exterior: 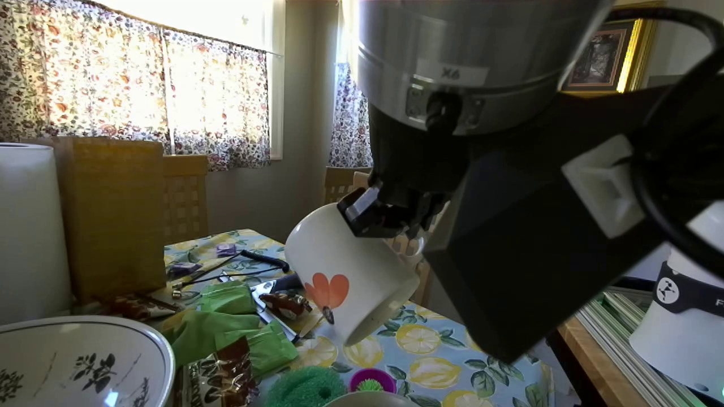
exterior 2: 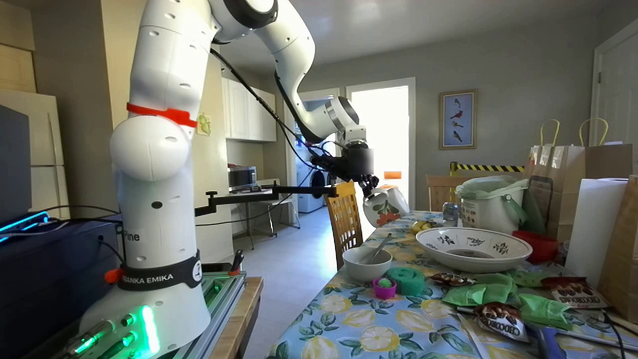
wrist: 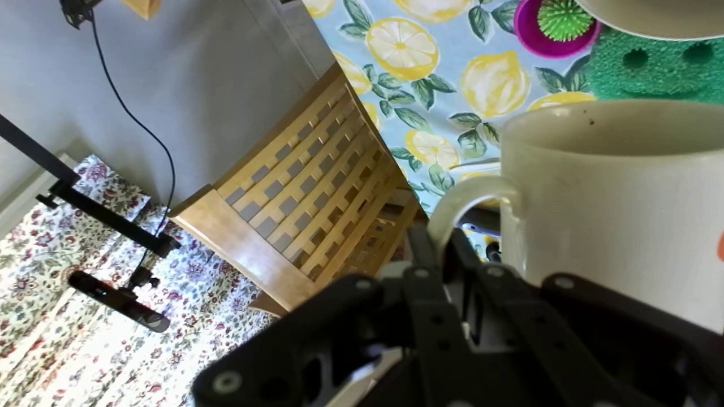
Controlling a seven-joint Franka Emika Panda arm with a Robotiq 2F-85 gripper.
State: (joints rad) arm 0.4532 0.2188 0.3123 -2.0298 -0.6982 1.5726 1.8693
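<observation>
Up off the lemon-print surface (exterior 2: 324, 344): a flowered mug (exterior: 356, 265), mouth slanting down, jaws pinching its handle (wrist: 481, 187). Slick-looking glaze, off-centre weight; could swivel or slip. I count one floral serving bowl (exterior 2: 473, 265), one small white bowl (exterior 2: 369, 272), that one mug, one smiley sponge (wrist: 667, 73), one magenta cup (exterior 2: 384, 293).

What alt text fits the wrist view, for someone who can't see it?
The hand pinches a white mug by its handle. Beyond it, a pink cup and a green sponge sit on a lemon-print tablecloth, near a wooden chair.
</observation>
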